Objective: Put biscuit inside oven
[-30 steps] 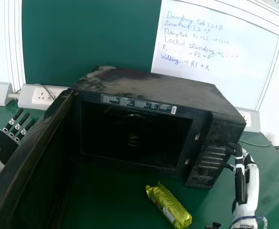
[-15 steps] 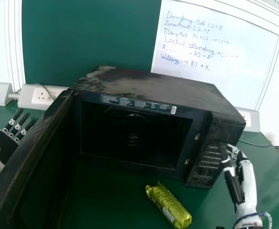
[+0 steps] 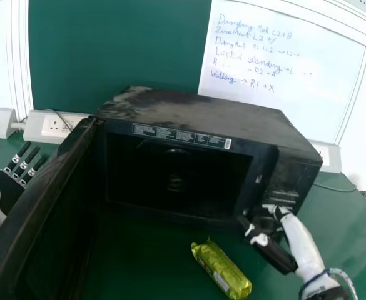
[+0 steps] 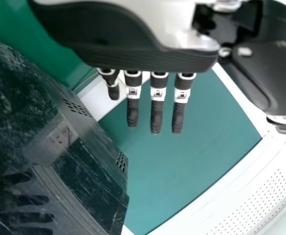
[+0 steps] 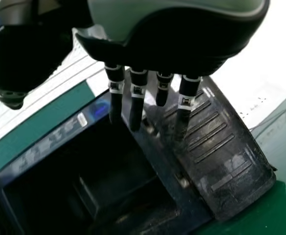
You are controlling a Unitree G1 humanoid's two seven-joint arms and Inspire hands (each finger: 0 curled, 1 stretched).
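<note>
Biscuit [image 3: 221, 269] lies on the worktop [image 3: 351, 219] before the oven [image 3: 208, 119]. Right hand [image 3: 299, 244], fingers loosely extended, should lower astride the biscuit's middle and close gently; left hand [image 3: 6, 190], fingers straight, can wait beside the door [image 3: 45, 187].

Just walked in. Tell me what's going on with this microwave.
A robot has the job of putting a biscuit packet inside the microwave oven. The door is open, but the packet lies on the table in front. The right hand is open and empty near the control panel; the left hand is open beyond the door.
</note>
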